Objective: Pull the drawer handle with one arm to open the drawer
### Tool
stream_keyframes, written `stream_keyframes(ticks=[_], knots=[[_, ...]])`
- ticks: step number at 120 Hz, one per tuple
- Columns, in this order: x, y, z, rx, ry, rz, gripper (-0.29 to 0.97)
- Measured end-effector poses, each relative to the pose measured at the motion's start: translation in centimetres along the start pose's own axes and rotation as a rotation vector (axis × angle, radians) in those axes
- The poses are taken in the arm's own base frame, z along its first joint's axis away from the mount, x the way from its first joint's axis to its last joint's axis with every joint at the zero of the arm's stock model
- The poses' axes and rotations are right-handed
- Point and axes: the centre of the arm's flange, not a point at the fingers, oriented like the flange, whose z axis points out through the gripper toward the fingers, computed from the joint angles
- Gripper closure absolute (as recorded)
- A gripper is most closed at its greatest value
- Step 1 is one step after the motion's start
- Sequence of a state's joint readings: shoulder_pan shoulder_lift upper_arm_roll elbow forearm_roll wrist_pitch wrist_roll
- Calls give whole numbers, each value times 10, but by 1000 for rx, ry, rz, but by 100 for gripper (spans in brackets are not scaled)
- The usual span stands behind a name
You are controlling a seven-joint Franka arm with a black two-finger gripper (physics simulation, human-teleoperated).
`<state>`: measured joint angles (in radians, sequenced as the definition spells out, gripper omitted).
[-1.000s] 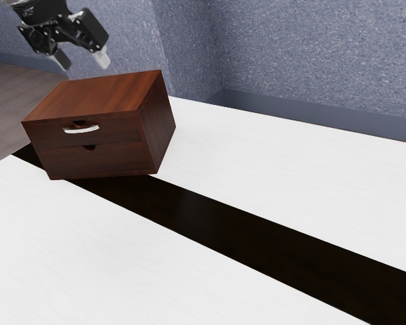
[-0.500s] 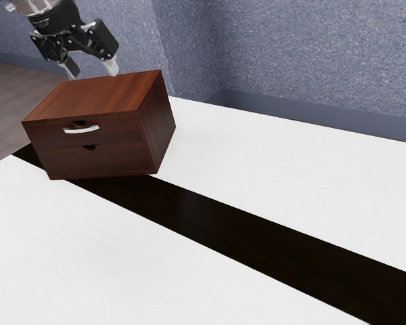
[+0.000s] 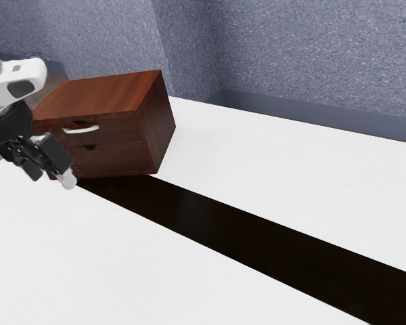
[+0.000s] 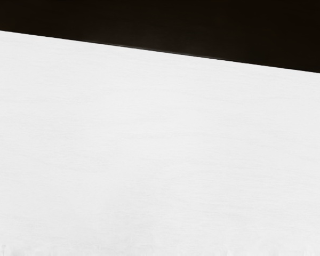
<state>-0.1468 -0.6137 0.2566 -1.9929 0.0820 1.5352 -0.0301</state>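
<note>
Exterior view: the gripper hangs with jaws apart and empty, low before the wooden cabinet at the exterior view's left, just below its silver drawer handle; the drawer front sits flush. Wrist view: white table and its black stripe.

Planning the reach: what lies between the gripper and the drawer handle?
Nothing but bare drawer front, by the exterior view: the open gripper sits low before the cabinet, the handle just above it.

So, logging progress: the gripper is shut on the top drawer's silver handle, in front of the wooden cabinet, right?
No: the exterior view shows the gripper open, below the silver handle, not touching it, in front of the wooden cabinet.
</note>
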Motion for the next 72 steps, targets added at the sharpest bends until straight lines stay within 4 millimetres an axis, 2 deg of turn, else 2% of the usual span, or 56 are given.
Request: stream_keyframes(ticks=[5,24,32,38,53,72], knots=[[-14,-12,4,5,-8,7,0],[-34,-102,17,8,-6,155,0],[-36,-121,16,14,18,277,0],[-33,-124,16,28,36,381,0],[2,-99,32,67,46,670,0],[32,-92,45,116,82,888,0]])
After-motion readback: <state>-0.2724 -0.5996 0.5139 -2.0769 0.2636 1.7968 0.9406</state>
